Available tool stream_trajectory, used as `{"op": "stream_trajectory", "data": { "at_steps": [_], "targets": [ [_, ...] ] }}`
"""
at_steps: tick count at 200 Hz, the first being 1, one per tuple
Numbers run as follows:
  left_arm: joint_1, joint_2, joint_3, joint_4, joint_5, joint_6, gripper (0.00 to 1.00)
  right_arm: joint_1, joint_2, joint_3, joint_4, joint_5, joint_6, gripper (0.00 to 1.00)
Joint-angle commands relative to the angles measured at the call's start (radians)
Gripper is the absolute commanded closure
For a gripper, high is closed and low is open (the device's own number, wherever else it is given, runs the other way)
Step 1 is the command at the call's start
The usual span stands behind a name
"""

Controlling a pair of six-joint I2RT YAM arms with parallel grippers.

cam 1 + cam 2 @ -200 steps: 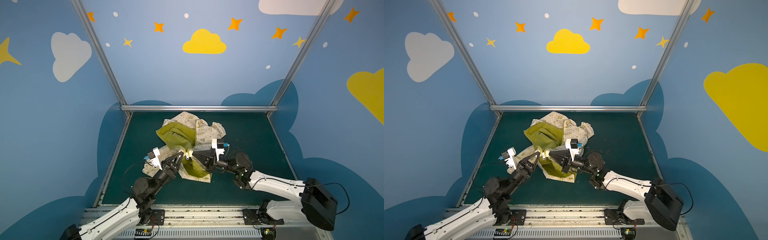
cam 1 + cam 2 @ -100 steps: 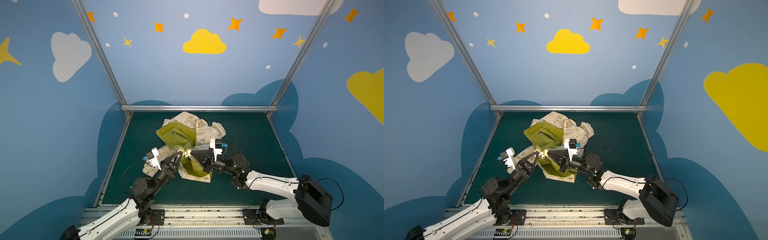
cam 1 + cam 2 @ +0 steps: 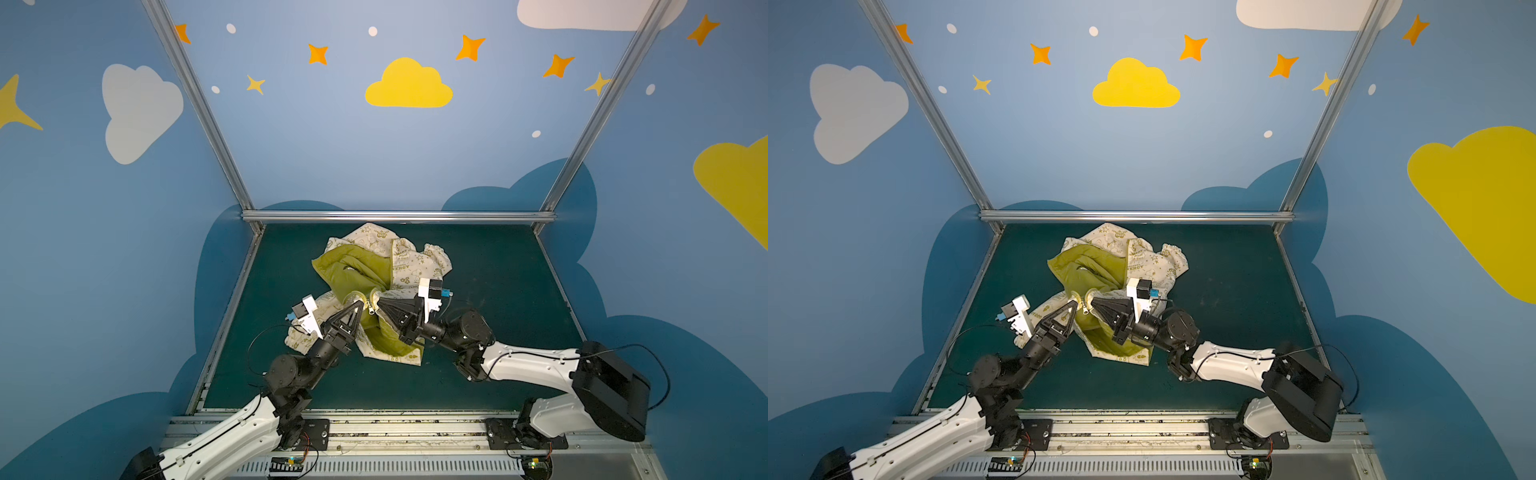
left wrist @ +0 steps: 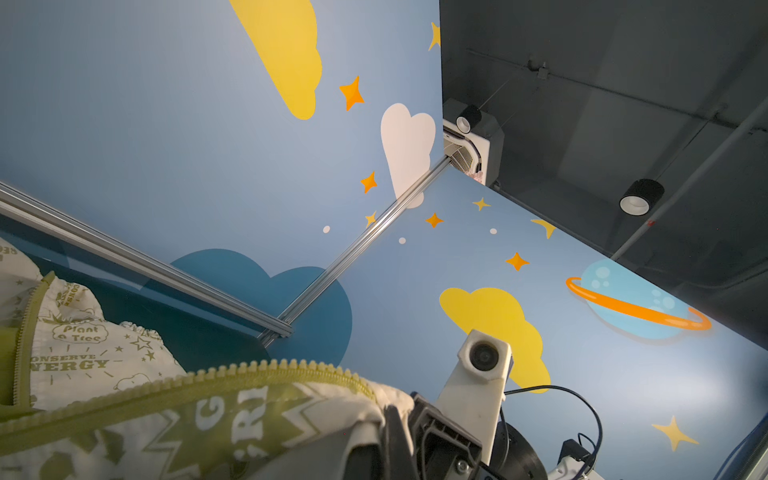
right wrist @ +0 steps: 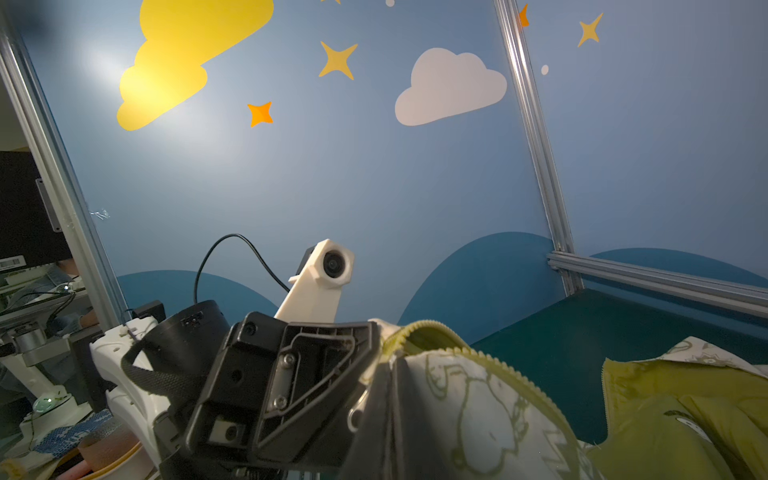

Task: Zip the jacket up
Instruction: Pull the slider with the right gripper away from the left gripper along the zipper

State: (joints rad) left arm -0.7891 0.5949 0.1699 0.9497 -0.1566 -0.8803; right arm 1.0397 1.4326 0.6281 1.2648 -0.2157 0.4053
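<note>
In both top views the jacket [image 3: 415, 262] lies crumpled mid-table [image 3: 498, 291], its lining showing. The left pincer [image 3: 360, 306] and right pincer [image 3: 380, 302] are each clamped on a lifted front edge, tips nearly meeting.

Left wrist view: the zipper [image 4: 266, 368] arches close by.

Right wrist view: the jacket's zipper edge curves beside the left pincer.

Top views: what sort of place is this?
Likely a lab robot cell: cloud-painted walls on a metal frame, a green mat, left gripper and right gripper shut on a jacket.

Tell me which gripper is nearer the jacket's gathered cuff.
The right gripper: the cream printed jacket's gathered cuff lies beyond its wrist camera; the left gripper sits farther.
</note>
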Motion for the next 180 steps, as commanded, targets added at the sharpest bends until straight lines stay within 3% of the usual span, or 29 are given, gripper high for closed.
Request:
{"op": "stream_trajectory", "data": {
  "at_steps": [1, 114, 180],
  "targets": [
    [-0.002, -0.023, -0.012, 0.013, 0.015, -0.003, 0.97, 0.011, 0.013, 0.033, 0.071, 0.029, 0.007, 1.0],
    [-0.002, -0.005, -0.014, 0.042, -0.002, -0.015, 0.97, -0.004, 0.086, 0.14, 0.139, 0.007, 0.052, 1.0],
    [0.0, -0.005, 0.005, 0.029, -0.004, -0.003, 0.97, -0.004, 0.038, 0.086, -0.036, -0.011, 0.108, 1.0]
  ]
}}
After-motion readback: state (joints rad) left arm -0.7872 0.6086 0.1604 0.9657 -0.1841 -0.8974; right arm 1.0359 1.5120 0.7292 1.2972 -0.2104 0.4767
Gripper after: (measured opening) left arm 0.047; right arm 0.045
